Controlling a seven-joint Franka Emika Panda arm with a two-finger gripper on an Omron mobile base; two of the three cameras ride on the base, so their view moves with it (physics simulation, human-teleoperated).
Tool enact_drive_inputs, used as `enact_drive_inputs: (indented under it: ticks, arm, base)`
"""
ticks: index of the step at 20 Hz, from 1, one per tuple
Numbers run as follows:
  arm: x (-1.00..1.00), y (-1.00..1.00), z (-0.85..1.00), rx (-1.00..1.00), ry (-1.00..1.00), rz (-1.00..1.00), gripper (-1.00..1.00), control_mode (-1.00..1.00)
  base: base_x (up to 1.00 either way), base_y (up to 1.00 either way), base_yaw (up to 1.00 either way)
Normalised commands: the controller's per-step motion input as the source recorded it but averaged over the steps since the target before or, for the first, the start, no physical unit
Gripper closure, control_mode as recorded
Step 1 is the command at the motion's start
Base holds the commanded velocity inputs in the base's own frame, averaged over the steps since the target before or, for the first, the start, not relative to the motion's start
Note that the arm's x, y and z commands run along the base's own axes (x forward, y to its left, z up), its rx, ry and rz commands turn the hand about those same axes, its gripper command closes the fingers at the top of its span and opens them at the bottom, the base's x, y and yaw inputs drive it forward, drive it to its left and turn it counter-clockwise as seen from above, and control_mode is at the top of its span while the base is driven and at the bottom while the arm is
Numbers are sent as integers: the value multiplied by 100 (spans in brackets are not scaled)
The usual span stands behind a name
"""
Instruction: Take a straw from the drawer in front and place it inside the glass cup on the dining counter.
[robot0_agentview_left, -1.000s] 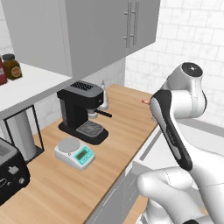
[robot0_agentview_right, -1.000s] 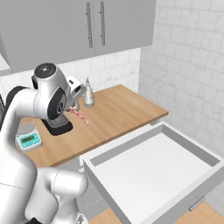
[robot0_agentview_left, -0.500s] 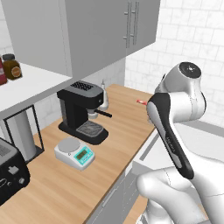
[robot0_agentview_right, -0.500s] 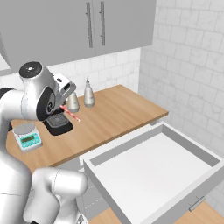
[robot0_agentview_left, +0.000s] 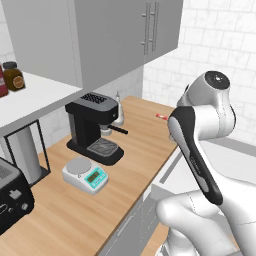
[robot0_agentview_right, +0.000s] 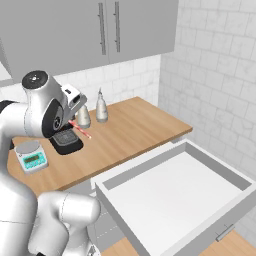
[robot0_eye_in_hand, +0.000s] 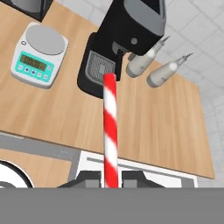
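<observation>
My gripper is shut on the red-and-white striped straw, which sticks up between the two fingertips towards the coffee machine. From the right base the straw hangs slanted above the wood worktop, just under my hand. Its red tip peeks out beside the arm from the left base. The drawer stands pulled wide open, pale and bare inside, to the right of the arm. The glass cup and the dining counter are out of view.
On the worktop stand a black coffee machine, a white kitchen scale and two silver bottles by the tiled wall. A black toaster sits at the near left. Grey wall cabinets hang overhead.
The arm has swung left over the worktop, away from the open drawer, carrying the straw. The grip on the straw has not changed.
</observation>
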Motion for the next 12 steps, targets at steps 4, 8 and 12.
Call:
enact_drive_inputs:
  ticks: [4,8,12]
  arm:
    - [0,0,0,0,0,0,100,100]
    - [0,0,0,0,0,0,100,100]
    - [0,0,0,0,0,0,100,100]
  base:
    - [-72,-2,0]
    - [-100,-12,0]
    - [-86,-17,-1]
